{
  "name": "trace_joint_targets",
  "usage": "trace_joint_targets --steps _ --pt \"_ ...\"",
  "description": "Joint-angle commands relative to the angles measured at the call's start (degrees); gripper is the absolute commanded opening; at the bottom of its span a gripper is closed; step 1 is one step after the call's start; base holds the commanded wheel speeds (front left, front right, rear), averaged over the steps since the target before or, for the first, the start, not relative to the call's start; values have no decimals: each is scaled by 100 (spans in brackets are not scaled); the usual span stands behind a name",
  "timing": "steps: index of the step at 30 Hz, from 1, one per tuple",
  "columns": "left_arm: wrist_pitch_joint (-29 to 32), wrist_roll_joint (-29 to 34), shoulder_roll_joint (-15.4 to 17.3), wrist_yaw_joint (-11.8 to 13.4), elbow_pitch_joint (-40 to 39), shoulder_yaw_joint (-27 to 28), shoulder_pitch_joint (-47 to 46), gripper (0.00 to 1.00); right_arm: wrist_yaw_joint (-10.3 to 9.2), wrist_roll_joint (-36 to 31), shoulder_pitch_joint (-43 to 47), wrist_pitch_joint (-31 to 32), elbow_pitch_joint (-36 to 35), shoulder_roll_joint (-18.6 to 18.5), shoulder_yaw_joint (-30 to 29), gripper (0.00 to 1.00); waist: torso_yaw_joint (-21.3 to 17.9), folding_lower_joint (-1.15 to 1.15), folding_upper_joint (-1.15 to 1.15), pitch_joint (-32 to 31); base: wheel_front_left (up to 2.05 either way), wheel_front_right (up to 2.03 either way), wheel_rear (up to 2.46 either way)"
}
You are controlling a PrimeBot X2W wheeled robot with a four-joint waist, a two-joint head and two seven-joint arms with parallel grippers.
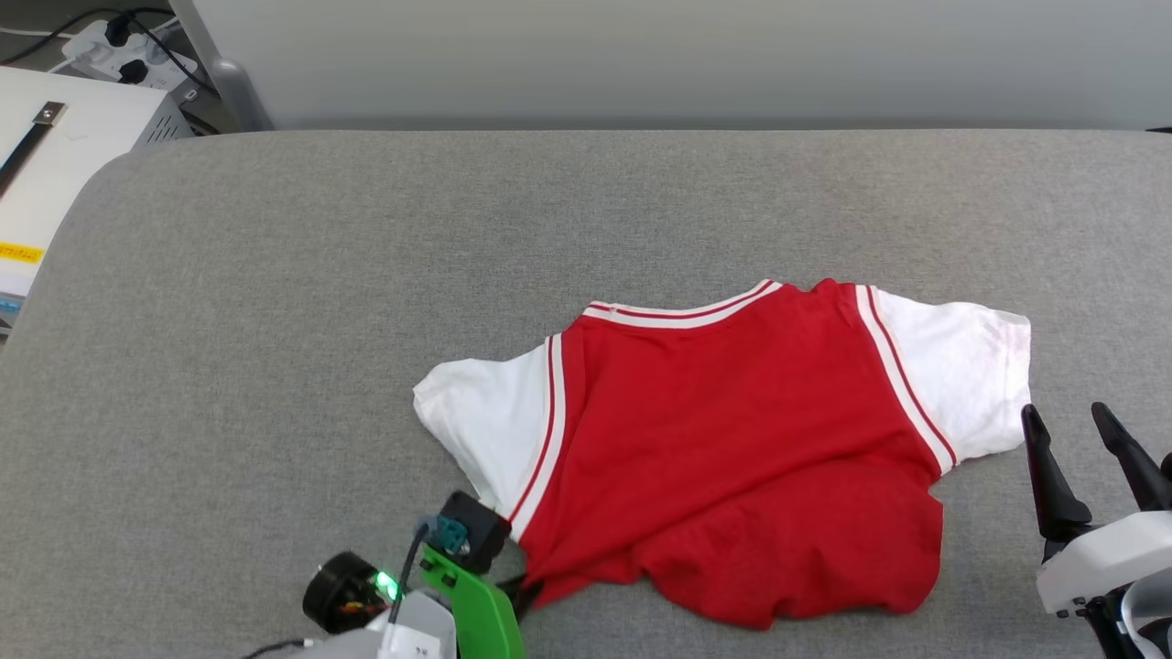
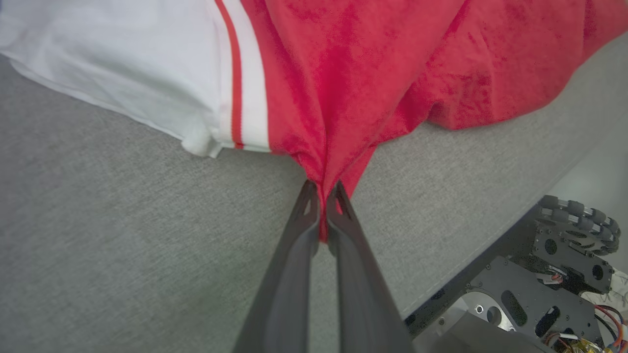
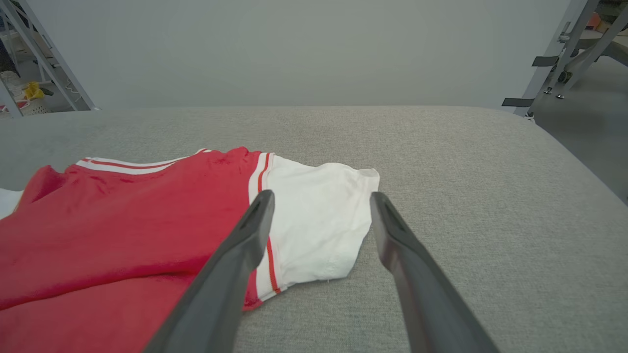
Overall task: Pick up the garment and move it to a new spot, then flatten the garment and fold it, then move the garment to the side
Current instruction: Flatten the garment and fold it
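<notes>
The garment (image 1: 732,439) is a red jersey T-shirt with white sleeves and striped trim, lying rumpled on the grey padded table (image 1: 275,320). Its plain red side faces up. My left gripper (image 2: 322,189) is shut on a pinch of the red fabric (image 2: 338,122) at the lower left corner of the garment, just below the left sleeve (image 2: 122,83). In the head view that gripper (image 1: 524,586) sits at the bottom edge by the shirt's near-left corner. My right gripper (image 1: 1071,421) stands open beside the right white sleeve (image 1: 961,375), holding nothing, fingers (image 3: 255,220) hovering above the bare table.
The table's near edge (image 2: 490,245) runs close to my left gripper, with the robot's base (image 2: 539,284) below it. A white equipment case with a power strip (image 1: 119,46) behind it stands at the far left. A wall runs behind the table.
</notes>
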Motion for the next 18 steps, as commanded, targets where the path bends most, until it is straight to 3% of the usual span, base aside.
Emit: trace_joint_targets --steps 1,7,8,9,10,14,18 --pt "-25 -80 -99 -31 109 -49 159 0 -4 4 75 22 -27 -1 -24 100 3 0 0 14 0 0 0" --pt "-169 -272 -511 -285 709 -104 373 0 -4 -11 97 75 -36 -18 -81 100 54 0 0 11 0 0 0" --pt "-231 -237 -545 -285 786 -97 356 28 -4 -16 100 84 -37 -17 -88 100 63 0 0 0 0 0 0" --pt "-318 -172 -574 -280 853 -87 321 93 -4 -23 107 93 -39 -14 -96 100 75 0 0 -24 0 0 0" --pt "-389 -132 -591 -269 883 -66 291 100 -4 -29 117 99 -41 -10 -106 100 88 0 0 -48 0 0 0" --pt "-613 -7 -521 -162 658 94 124 100 -4 -53 208 115 -53 22 -158 100 151 0 0 -185 0 0 0" --pt "-678 38 -245 3 67 327 -65 100 -4 -71 299 124 -79 85 -208 100 211 0 0 -284 0 0 0"
